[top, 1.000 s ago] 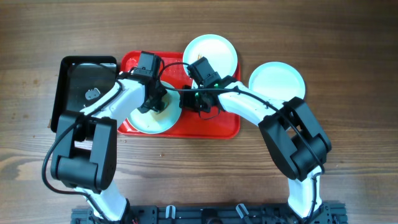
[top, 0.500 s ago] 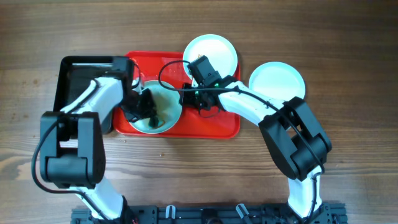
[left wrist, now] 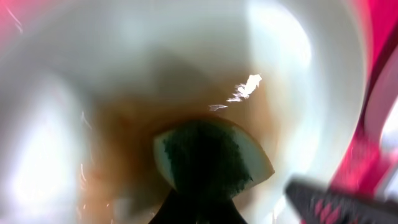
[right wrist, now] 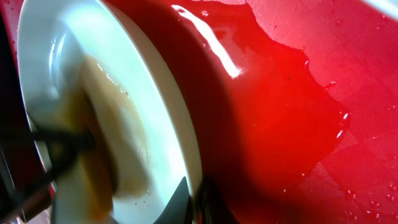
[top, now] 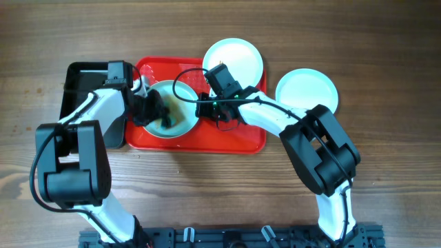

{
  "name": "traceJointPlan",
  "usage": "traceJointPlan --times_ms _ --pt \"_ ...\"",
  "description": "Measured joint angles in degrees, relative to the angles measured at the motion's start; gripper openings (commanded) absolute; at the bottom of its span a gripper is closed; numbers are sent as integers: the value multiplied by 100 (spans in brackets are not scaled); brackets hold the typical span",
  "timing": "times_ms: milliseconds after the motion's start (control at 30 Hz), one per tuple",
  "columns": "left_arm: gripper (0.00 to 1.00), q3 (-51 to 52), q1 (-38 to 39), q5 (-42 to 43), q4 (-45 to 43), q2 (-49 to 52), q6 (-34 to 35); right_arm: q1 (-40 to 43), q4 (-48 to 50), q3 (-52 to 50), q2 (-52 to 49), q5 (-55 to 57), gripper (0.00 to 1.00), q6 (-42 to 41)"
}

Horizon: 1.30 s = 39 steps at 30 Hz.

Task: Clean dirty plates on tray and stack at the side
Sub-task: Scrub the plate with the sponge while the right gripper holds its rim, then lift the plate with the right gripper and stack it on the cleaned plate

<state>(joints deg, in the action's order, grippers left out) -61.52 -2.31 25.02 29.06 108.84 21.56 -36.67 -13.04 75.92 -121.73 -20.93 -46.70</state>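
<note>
A dirty plate (top: 176, 109) with a brown smear is tilted up over the red tray (top: 234, 138). My right gripper (top: 201, 109) is shut on its right rim; in the right wrist view the fingers (right wrist: 198, 202) pinch the rim of the plate (right wrist: 74, 93) above the wet tray (right wrist: 298, 124). My left gripper (top: 153, 110) is shut on a green-and-white sponge (left wrist: 208, 155) pressed into the plate's smeared centre (left wrist: 124, 124). A plate with food bits lies on the tray's back edge (top: 234, 58) and a clean one on the table to the right (top: 306, 89).
A black tray (top: 86, 89) lies left of the red tray, under my left arm. Water pools on the red tray (right wrist: 249, 68). Bare wooden table (top: 220, 193) runs along the front.
My left gripper turned with the sponge on the plate. The plate has barely shifted, still held at its rim by the right gripper.
</note>
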Motion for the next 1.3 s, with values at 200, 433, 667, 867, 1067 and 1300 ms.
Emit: traceJointPlan --times_ms 200,433,667,867,1067,1300 --pt "4 -398 44 -1537 407 -2 1008 0 0 0 0 -4 5 -20" --pt "4 -1023 118 -2411 1919 68 1241 -116 24 0 -13 -153 4 -17" --pt "4 -2437 116 -2238 3171 -120 544 -28 -61 0 -13 -157 12 -17" --pt "4 -2699 -37 -2557 3375 -562 175 -26 42 76 -11 -188 5 -9" --pt "4 -2699 -127 -2988 3331 -566 116 -26 -22 57 -22 -92 5 31" --pt "5 -2699 -127 -3077 3333 -566 109 144 -916 155 136 -72 4 719"
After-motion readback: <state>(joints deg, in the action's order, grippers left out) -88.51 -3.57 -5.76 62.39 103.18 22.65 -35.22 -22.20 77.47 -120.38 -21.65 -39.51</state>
